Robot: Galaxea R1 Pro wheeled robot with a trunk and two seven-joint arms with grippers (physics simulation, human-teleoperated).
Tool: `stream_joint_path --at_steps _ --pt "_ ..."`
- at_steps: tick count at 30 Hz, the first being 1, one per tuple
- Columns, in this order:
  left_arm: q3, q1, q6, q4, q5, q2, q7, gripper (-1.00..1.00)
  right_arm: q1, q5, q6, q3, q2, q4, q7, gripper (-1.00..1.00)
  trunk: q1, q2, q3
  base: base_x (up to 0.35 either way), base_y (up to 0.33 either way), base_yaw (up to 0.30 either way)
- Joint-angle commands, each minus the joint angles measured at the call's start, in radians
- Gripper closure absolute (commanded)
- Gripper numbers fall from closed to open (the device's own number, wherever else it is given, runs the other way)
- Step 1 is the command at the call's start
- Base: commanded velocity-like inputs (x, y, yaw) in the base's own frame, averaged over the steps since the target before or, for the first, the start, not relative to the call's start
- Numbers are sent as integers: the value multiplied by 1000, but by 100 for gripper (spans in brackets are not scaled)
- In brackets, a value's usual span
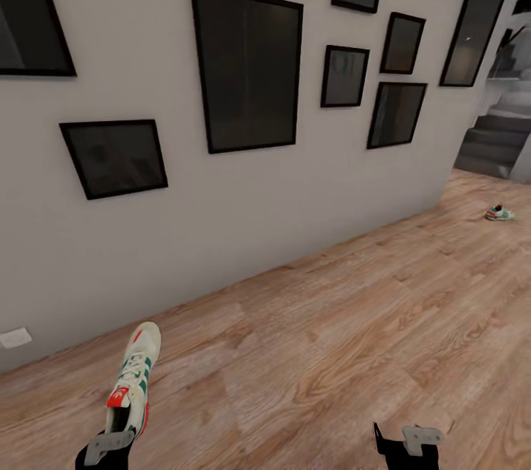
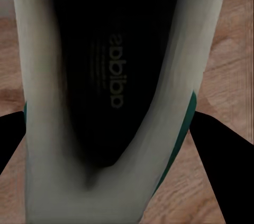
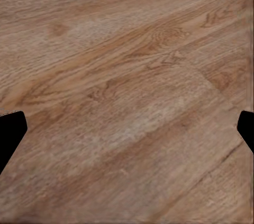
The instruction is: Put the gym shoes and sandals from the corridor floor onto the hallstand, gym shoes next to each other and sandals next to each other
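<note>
Item, in carriage: one cream-white gym shoe with green side stripes and red-orange heel accents (image 1: 133, 378), held toe-up at the lower left of the head view by the left gripper (image 1: 110, 448); in the left wrist view its dark insole and pale collar (image 2: 111, 92) sit between the two black fingertips (image 2: 219, 155), which are clamped on the heel opening. Item, outstanding: the matching second gym shoe (image 1: 499, 213), lying far off on the light brown wood-plank corridor floor (image 1: 346, 337) near the grey stairs (image 1: 495, 138). Sandals and hallstand: not located from here. Surroundings: grey wall hung with black-framed pictures (image 1: 247, 68). Handling note, by judgement: the step in hand is transport. Keep the held shoe level and clear of the wall while the base turns, and keep the grip firm on the heel so the shoe does not swing. Set it on the rack with room left beside it for its pair. Right gripper (image 1: 403, 444): jaws spread wide and empty; the right wrist view has the black fingertips (image 3: 10, 134) at either edge over bare planks, touching nothing.
</note>
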Motion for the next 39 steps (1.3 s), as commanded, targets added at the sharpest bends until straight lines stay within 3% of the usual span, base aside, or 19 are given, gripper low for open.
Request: stream_joint_path --at_steps 1,12,39 --pt "4 0 0 0 9 0 -10 100 -1 -10 -4 9 -1 1 -5 -100 0 0 -1 0 0 -300" --pt "4 -1 0 0 9 -1 -10 100 -1 -10 -4 9 0 1 -5 -100 0 0 -5 205 -81 -300" --pt "4 0 -2 2 8 -2 -10 100 -1 -9 -4 9 0 2 -4 -100 0 0 -16 288 -203 -300"
